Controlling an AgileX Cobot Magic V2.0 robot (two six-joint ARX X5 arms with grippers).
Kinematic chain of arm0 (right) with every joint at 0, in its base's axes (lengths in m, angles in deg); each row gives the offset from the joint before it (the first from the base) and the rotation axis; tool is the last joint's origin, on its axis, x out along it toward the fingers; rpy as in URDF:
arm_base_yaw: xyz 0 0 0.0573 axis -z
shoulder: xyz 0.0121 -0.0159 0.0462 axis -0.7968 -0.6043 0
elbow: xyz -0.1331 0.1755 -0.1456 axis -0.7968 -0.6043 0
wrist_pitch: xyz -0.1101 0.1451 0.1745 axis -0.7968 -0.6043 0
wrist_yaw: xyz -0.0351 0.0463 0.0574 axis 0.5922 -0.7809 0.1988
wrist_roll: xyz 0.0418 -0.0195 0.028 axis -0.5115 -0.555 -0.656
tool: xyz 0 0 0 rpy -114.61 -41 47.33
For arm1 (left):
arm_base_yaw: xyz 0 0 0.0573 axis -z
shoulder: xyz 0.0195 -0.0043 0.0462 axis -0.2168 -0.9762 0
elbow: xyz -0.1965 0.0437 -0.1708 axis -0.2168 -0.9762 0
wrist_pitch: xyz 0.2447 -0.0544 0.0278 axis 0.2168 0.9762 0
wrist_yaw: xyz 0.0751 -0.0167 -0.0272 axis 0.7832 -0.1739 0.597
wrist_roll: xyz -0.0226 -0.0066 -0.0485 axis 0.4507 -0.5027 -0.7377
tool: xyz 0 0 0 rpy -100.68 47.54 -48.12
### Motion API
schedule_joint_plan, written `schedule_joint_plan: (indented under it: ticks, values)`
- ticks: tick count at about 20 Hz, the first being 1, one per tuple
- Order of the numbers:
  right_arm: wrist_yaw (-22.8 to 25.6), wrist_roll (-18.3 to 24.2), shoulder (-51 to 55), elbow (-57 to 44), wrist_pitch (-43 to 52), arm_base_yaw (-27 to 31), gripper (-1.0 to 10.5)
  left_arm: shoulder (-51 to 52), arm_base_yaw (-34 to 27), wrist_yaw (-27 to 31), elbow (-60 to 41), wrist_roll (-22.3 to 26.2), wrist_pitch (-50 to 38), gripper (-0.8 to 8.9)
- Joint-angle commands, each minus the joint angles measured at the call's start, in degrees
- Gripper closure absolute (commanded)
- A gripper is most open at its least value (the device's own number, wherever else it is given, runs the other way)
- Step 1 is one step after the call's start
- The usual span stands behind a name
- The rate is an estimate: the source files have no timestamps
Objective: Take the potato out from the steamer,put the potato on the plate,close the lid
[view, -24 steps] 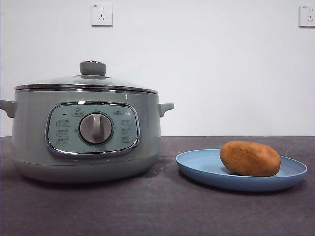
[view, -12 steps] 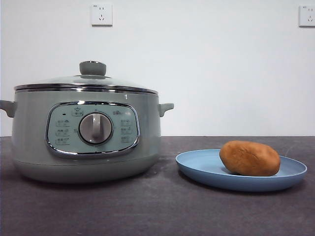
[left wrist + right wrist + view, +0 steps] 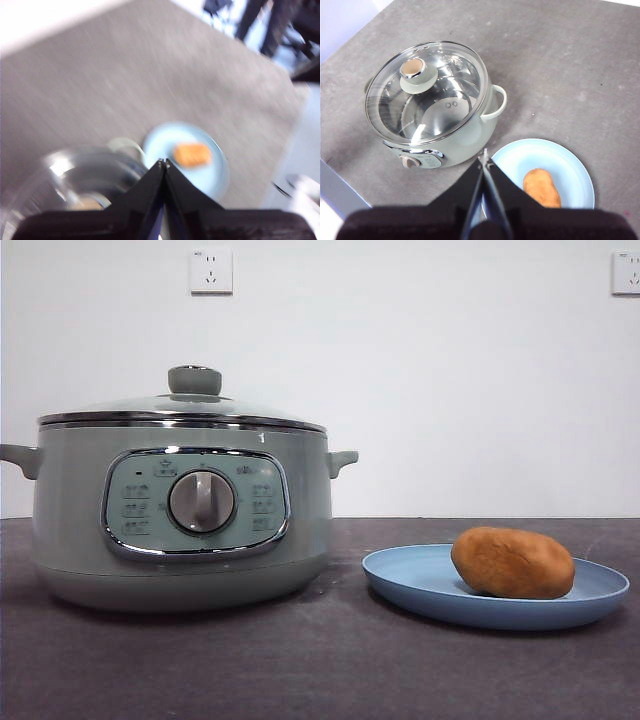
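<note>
Potato (image 3: pixel 513 563) work looks finished to me. My steamer (image 3: pixel 180 510) sits on the grey table (image 3: pixel 300 670) with the lid (image 3: pixel 426 90) seated square on its rim, so nothing remains open. Beside it the plate (image 3: pixel 420 585) carries the potato, lying right of centre (well clear of the rim). My left gripper (image 3: pixel 164 162) and right gripper (image 3: pixel 485 159) both hang high above, jaws pressed together, empty.

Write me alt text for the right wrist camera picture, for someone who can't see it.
Seen from above, a pale green steamer sits on a grey table with its glass lid on. Beside it, apart from it, an orange-brown potato lies on a light-blue plate. The right gripper hangs above them, shut and empty.
</note>
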Motion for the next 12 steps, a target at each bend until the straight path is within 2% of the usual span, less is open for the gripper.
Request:
schedule_joint_plan:
  ticks: [1, 3, 6, 9, 12]
  values:
    - [0.17, 0.24, -0.09, -0.24, 0.28, 0.00, 9.5, 3.23, 0.09, -0.02, -3.52, 0.87, -7.04, 8.17]
    - [0.17, 0.24, -0.09, -0.24, 0.28, 0.00, 9.5, 7.67, 0.09, 0.02, -10.51, 0.85, -15.02, 8.17]
    - [0.17, 0.24, -0.09, -0.24, 0.28, 0.00, 9.5, 17.77, -1.05, 0.02, -26.14, 0.15, -27.67, 8.17]
    - [0.15, 0.24, -0.09, -0.24, 0.28, 0.00, 9.5, 29.86, -5.35, 0.02, -44.00, -4.07, -41.09, 8.17]
    - [0.17, 0.24, -0.09, -0.24, 0.28, 0.00, 9.5, 41.66, -10.97, 0.24, -59.63, -6.95, -47.54, 8.17]
